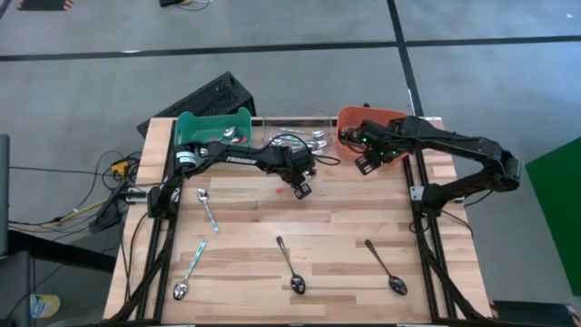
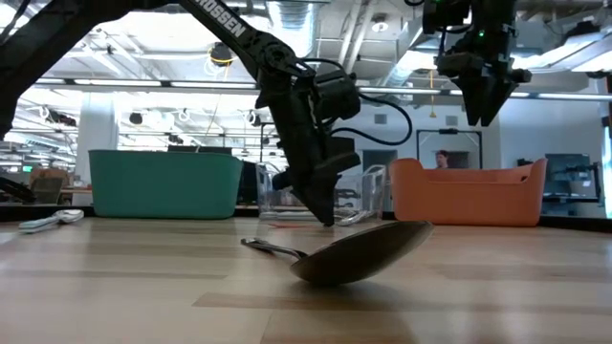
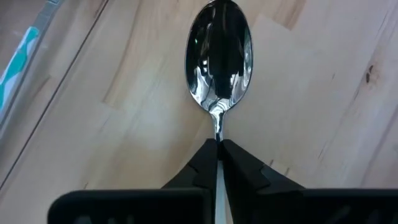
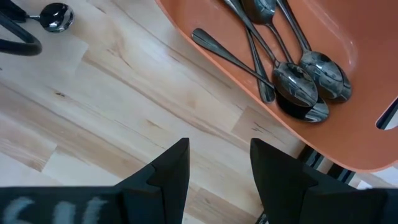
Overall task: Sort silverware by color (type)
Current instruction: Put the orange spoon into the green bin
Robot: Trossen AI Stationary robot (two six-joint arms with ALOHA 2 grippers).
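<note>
A spoon (image 3: pixel 219 56) with a shiny metal bowl lies on the wooden table (image 1: pixel 345 218). My left gripper (image 3: pixel 218 149) is shut on it near the table's middle (image 1: pixel 302 188), where a small orange-red bit (image 1: pixel 280 192) shows beside the fingers. My right gripper (image 4: pixel 219 155) hangs open and holds nothing. It is above the table beside the orange bin (image 4: pixel 348 130), high up in the low view (image 2: pixel 483 107). Several dark-handled spoons (image 4: pixel 298 81) lie in that bin. My left gripper pinches the spoon's thin neck (image 3: pixel 217 127), just behind the bowl, between its two fingertips. The fingers come steeply from above, one on each side of the handle. The bowl faces up and seems to rest on the table.
Loose spoons lie on the near half of the table: two at the left (image 1: pixel 209 211) (image 1: pixel 190 270) and two dark ones (image 1: pixel 291 267) (image 1: pixel 387 269). A teal bin (image 1: pixel 214 127), a clear bin (image 1: pixel 304 138) with spoons and the orange bin (image 1: pixel 363 123) line the far edge.
</note>
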